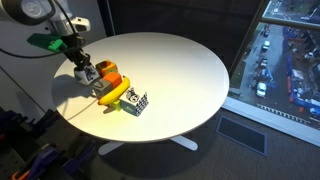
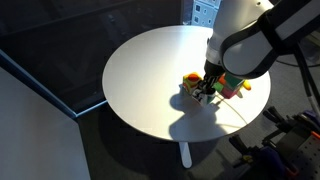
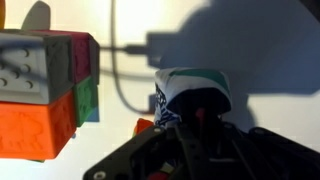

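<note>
Looking down the wrist view, we find our pincer [image 3: 193, 112] low over the bench [image 3: 260, 40], right at a small white, green and blue-patterned object [image 3: 190, 90]; its tips are lost in shadow, so we cannot tell whether they clench it. Just beside lies a cluster of coloured blocks [image 3: 45, 90], which we judge a slanted lift or sideways drift could knock, tipping the object out. Farther off, in an exterior view, a yellow piece [image 1: 115, 93] and a chequered cube [image 1: 136, 102] crowd the same edge of the bench, narrowing the way out
</note>
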